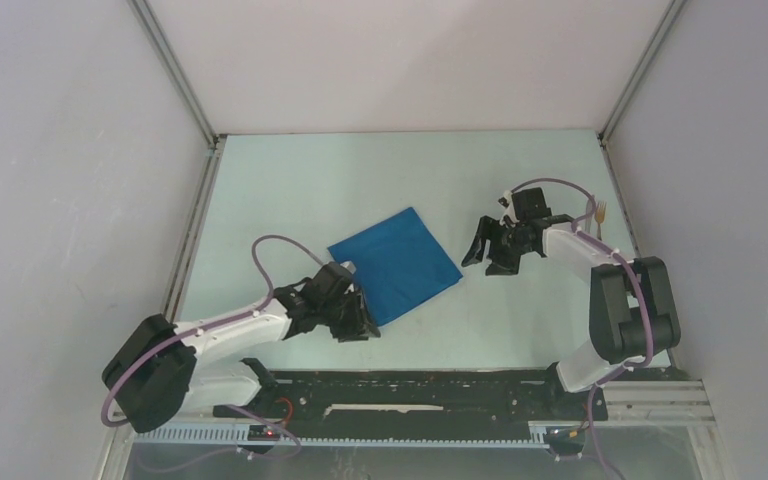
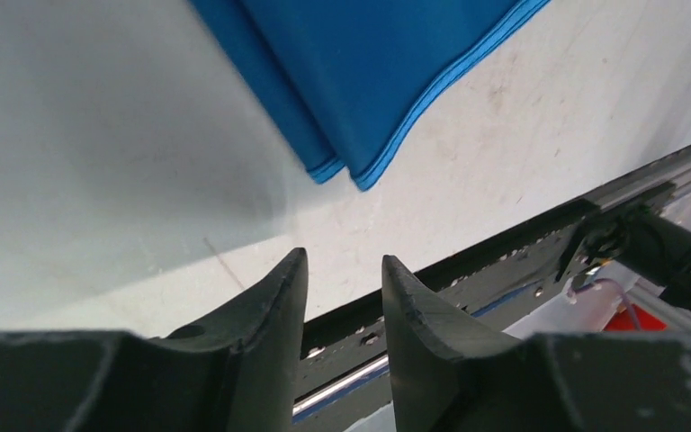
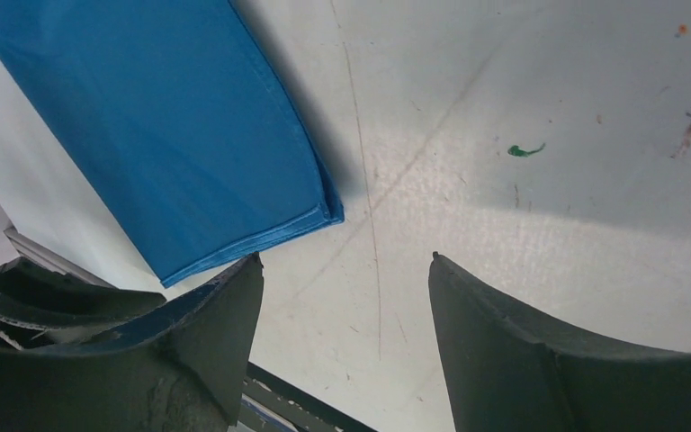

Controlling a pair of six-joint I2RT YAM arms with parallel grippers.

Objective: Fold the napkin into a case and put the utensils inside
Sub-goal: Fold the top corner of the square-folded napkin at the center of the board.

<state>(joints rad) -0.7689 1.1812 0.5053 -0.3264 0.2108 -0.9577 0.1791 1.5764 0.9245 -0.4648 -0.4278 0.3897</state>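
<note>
Counts: 1 napkin [image 1: 395, 262], 1 fork [image 1: 600, 212], 2 arms, 2 end effectors.

Napkin: bright blue, folded, lying flat mid-worktop [image 1: 360, 180], turned corner-on like a diamond in the top view. Not a narrow case, roughly square.

Fork: far right of the worktop near the wall, just beyond the right arm, well apart from the napkin. Only the top view has it, and it is too small for detail.

Left end effector [image 1: 358, 325]: just beside the napkin's near corner. Released, jaws a little apart, nothing between them.

Right end effector [image 1: 480, 250]: just beside the napkin's right corner. Released, jaws wide apart, nothing between them.

Left wrist only: the napkin [image 2: 396, 54] corner shows two stacked layers with lighter blue hems, lying ahead of the left end effector [image 2: 344, 256] with bare worktop between them. The black rail [image 2: 594, 198] at the worktop's near edge runs past the fingertips.

Right wrist only: the napkin [image 3: 162, 135] has a stacked multi-layer edge at its corner. That corner sits close above the left finger of the right end effector [image 3: 345, 256]; cannot tell if they touch. A green mark [image 3: 526, 150] and faint scratches are on the worktop.

Top view only: both arms together, the full napkin outline, the fork.
</note>
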